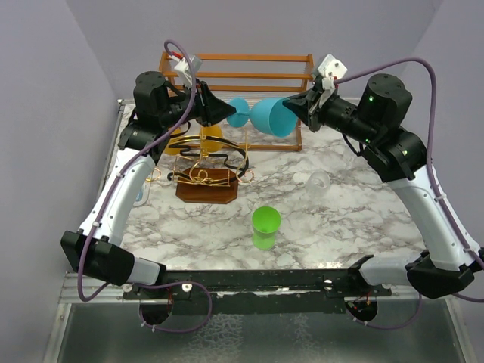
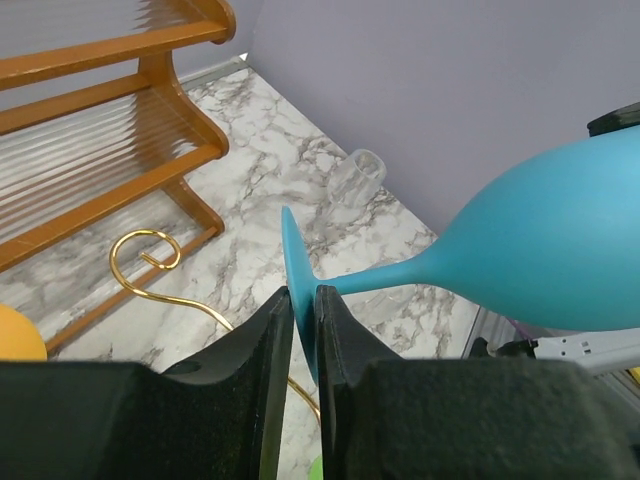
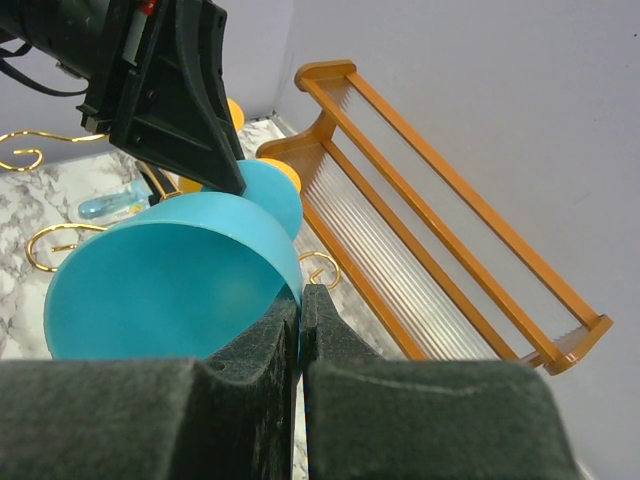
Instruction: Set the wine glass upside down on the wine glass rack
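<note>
Now the wine glass (image 1: pixel 266 115) hangs sideways, the left gripper (image 1: pixel 229 113) clamping its foot and the right gripper (image 1: pixel 293 107) its rim; the rack (image 1: pixel 206 178) sits nearer the left one.

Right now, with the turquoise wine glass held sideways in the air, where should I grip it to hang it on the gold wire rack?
Grip the flat foot from the left: the wine glass lies sideways, mouth toward the right gripper, which pinches its wall. That would likely leave the bowl, now clamped by the right gripper, free for the wire rack.
</note>
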